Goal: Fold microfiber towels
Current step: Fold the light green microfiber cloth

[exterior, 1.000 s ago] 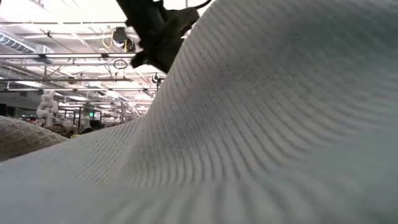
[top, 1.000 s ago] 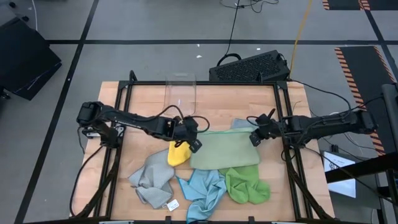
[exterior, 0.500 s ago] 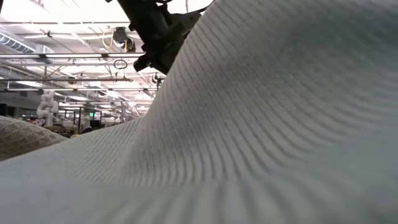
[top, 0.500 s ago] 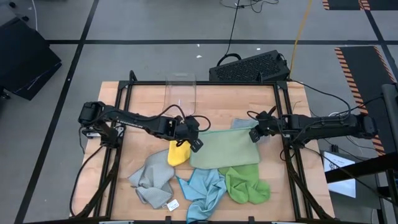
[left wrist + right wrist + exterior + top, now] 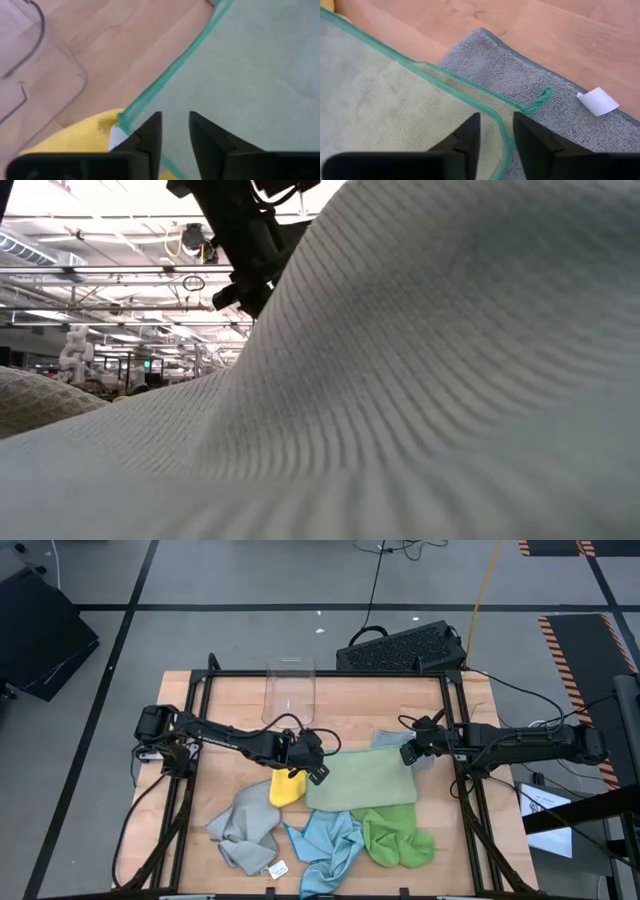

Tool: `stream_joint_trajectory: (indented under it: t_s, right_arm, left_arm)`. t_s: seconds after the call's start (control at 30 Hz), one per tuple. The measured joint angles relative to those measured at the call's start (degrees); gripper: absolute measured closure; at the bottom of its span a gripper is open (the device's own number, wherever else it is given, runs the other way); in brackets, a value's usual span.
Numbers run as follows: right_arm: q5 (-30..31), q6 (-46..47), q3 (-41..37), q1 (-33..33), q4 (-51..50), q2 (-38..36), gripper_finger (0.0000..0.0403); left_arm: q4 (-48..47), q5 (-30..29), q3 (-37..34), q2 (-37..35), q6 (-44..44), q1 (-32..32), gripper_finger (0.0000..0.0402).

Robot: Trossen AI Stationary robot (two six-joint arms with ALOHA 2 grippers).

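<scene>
Bench: light wooden top (image 5: 230, 700) inside a black frame, on a grey floor with dark tape lines; a black box-like case lies just past the far edge.
Room: the low view looks past cloth to a hall with ceiling lights and beams.
Clear bin: clear plastic bin (image 5: 290, 688) at the middle of the far edge, holding nothing that shows.
Pale green towel: pale green towel (image 5: 362, 780) spread flat at mid-bench, lying over a grey towel (image 5: 392, 740) at its far right corner and touching the yellow towel (image 5: 287, 788) on its left.
Near edge: second grey towel (image 5: 243, 830), light blue towel (image 5: 326, 845) and bright green towel (image 5: 397, 837) lie crumpled in a row.
Left claw: left gripper (image 5: 316, 766) sits over the pale green towel's far left corner, fingers slightly parted, gripping nothing.
Right claw: right gripper (image 5: 408, 754) sits over the far right corner, fingers also a little apart, empty.
Left wrist view: teal hem and a white tag (image 5: 118, 134) over yellow cloth, just beside the fingertips (image 5: 153, 125).
Right wrist view: a teal hanging loop (image 5: 540, 98) and the grey towel's white tag (image 5: 598, 100).
Low view: ribbed cloth fills it; one dark arm above.
</scene>
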Motion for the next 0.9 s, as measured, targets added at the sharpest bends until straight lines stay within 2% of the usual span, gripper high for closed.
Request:
stream_joint_trajectory:
  t_s: [0.1,0.23,0.4,0.57,0.73,0.9]
  right_arm:
    - [-0.33,1.38,0.02,0.00,0.20,-0.51,0.0251]
    - [-4.83,1.50,0.31,0.00,0.11,-2.61,0.0223]
    - [-11.80,2.35,1.51,0.04,-0.06,-5.83,0.0219]
    - [-16.72,8.22,3.98,0.14,-3.41,-8.45,0.0222]
    - [-16.64,12.41,8.36,2.09,-5.43,-10.04,0.0222]
    - [-16.78,14.53,11.48,5.25,-5.41,-10.12,0.0222]
  left_arm:
    - [-0.98,-0.20,0.07,-1.26,0.09,0.19,0.0267]
    - [-5.56,0.17,2.19,-4.78,-3.15,0.40,0.0249]
    - [-12.80,1.38,4.22,-10.39,-11.25,-0.27,0.0245]
    - [-16.40,1.76,4.18,-13.26,-17.33,-3.14,0.0245]
    - [-15.56,1.84,3.76,-12.68,-21.09,-6.60,0.0244]
    - [-8.20,0.55,0.85,-12.31,-21.12,-9.98,0.0226]
